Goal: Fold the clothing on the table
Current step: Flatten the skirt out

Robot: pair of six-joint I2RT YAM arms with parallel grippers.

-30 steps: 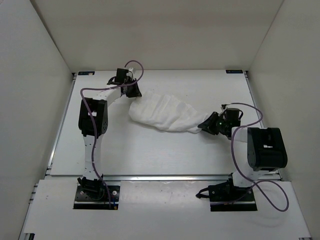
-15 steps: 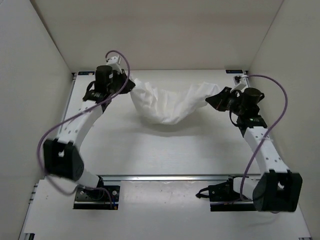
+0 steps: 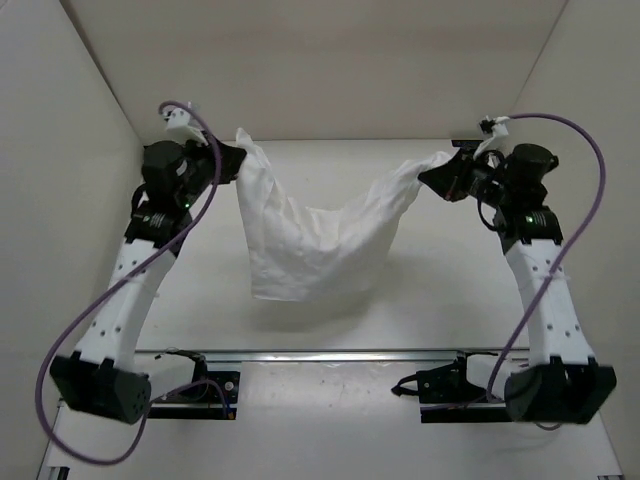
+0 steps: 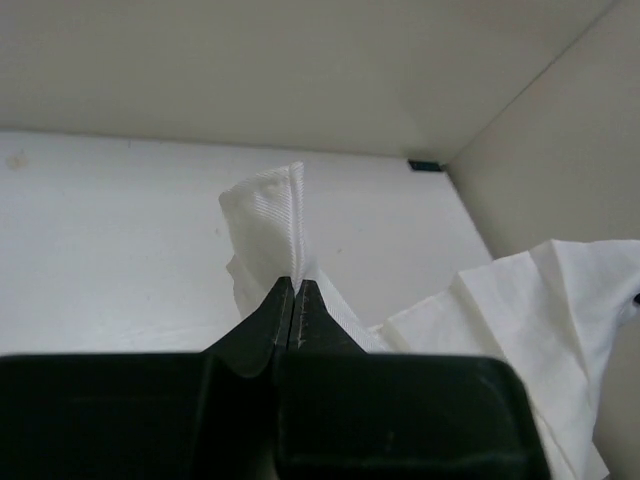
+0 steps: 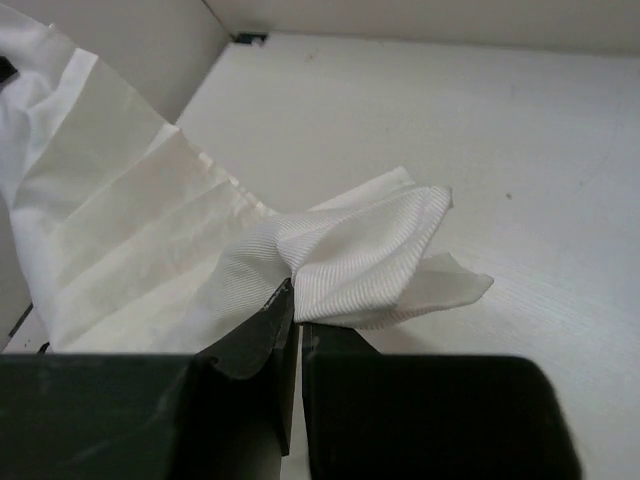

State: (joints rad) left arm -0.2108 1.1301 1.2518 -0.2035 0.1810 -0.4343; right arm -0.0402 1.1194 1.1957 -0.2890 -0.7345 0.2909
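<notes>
The left gripper (image 4: 295, 288) is clamped tight on one upper corner of the clothing (image 3: 312, 245). The right gripper (image 5: 297, 298) is pinched closed on the opposite corner, with ribbed fabric bunched past its jaws. Held high and wide apart above the table (image 3: 450, 300), the corners let the cloth hang between the arms in a sagging sheet, likely to spread it before folding. Its lower edge seems close to the tabletop, though contact is unclear from overhead.

Robot lab cell: plain white walls (image 3: 330, 70), railed table (image 3: 440, 300) (arms (image 3: 130, 290) bolted on).
</notes>
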